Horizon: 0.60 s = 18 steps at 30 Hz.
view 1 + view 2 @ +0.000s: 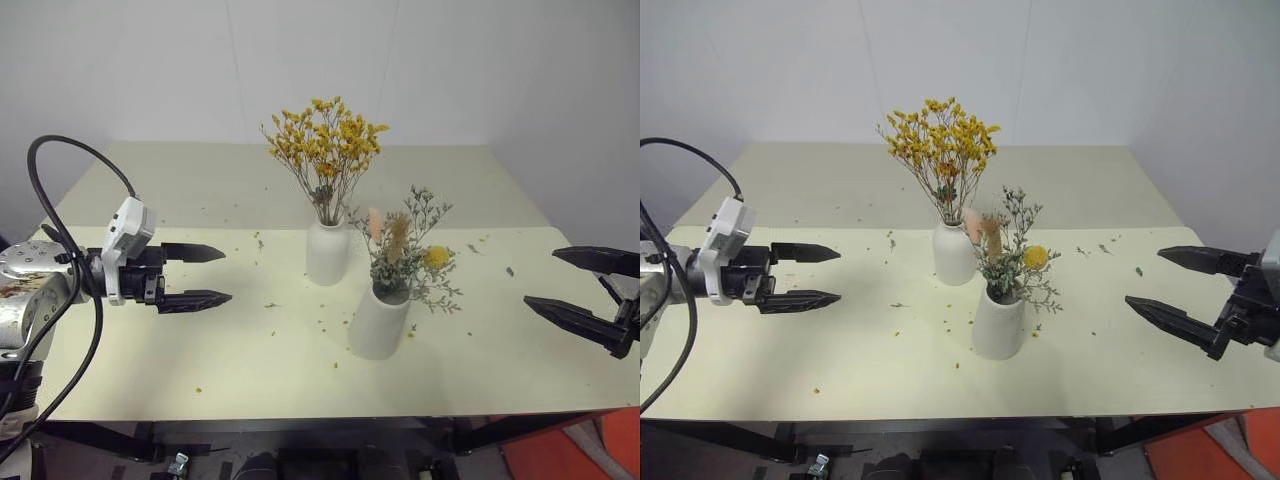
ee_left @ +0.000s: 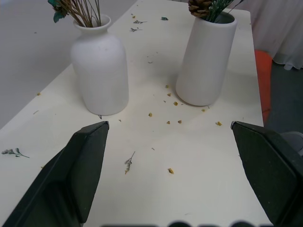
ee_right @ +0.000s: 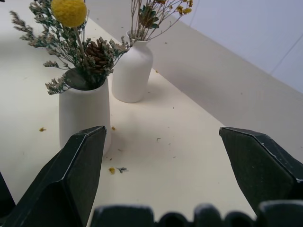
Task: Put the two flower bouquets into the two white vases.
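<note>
Task looks finished: yellow-orange spray (image 1: 325, 145) in bottle vase (image 1: 327, 252), grey-green bunch (image 1: 410, 248) in cylinder vase (image 1: 379, 322); our left gripper (image 1: 195, 275) and right gripper (image 1: 580, 287) hang released, so we need only withdraw.

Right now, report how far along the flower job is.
Done, by the look of it: the yellow-orange bouquet stands in the bottle-shaped vase, and the grey-green bouquet stands in the cylinder vase. In hand: nothing; the left gripper and right gripper are open and empty, apart from the vases. Left: no step visible, only scattered petals on the table.

Right pincer (image 1: 585, 293) wrist cut by frame edge, yellow-orange bouquet (image 2: 78, 9) blossoms cropped in left wrist view
</note>
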Each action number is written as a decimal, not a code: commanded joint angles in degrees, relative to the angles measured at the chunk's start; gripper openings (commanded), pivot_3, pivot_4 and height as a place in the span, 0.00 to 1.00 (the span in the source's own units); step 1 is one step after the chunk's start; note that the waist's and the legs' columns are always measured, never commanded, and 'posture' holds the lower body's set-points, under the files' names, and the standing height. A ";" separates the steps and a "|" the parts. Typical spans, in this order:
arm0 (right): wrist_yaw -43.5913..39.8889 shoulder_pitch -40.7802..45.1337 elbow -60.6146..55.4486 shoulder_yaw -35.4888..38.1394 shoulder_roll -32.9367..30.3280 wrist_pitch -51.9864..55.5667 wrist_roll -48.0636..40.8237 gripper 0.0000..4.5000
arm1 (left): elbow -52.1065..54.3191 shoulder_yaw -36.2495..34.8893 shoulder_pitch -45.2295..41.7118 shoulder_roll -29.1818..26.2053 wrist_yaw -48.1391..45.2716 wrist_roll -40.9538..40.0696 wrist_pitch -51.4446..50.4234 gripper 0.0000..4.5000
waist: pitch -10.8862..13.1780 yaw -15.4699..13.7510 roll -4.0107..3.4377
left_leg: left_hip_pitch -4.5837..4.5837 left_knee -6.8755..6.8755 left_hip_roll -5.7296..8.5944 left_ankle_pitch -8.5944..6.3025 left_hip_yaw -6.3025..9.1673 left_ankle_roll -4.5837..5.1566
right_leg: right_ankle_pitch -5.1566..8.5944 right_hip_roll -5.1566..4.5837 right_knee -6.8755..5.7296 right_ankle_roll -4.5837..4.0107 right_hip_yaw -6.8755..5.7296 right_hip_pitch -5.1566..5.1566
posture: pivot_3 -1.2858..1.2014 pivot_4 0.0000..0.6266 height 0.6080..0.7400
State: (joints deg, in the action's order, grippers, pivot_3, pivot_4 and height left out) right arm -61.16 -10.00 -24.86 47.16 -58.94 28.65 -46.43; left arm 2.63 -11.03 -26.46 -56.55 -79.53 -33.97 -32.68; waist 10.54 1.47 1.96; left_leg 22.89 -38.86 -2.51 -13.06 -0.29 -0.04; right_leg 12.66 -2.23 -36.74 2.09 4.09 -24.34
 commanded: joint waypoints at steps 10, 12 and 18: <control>-1.14 1.57 -0.10 1.69 1.02 -1.20 0.81 0.99 | 1.19 -0.89 -0.23 0.20 0.68 -1.12 0.58 1.00 | 0.00 -0.21 0.00 | 0.00 0.00 0.00 0.00 -0.01 0.00 | 0.01 0.00 0.00 -0.01 0.01 0.00 | 0.52 0.24 1.00; -1.25 1.63 -0.03 1.51 0.99 -1.04 1.09 0.99 | 1.21 -0.85 -0.15 0.21 0.66 -1.05 0.68 1.00 | 0.00 -0.27 0.00 | 0.00 0.00 0.00 0.00 -0.01 0.00 | 0.01 0.00 0.00 -0.01 0.00 0.00 | 0.52 0.24 1.00; -0.87 1.64 -0.10 0.99 1.35 -0.70 1.77 0.99 | 2.31 -1.45 0.81 0.47 1.32 -1.66 0.23 1.00 | 0.00 -0.33 0.00 | 0.00 0.00 0.00 0.00 -0.01 0.00 | 0.00 0.00 0.00 0.00 0.00 0.00 | 0.52 0.24 1.00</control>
State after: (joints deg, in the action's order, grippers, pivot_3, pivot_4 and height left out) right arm -62.27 -9.19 -24.54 47.57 -57.64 28.60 -44.67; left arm 3.19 -11.05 -25.52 -55.95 -78.50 -34.15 -32.69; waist 10.54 1.15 1.96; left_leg 22.90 -38.86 -2.51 -13.06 -0.31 -0.05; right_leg 12.66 -2.23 -36.74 2.09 4.09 -24.34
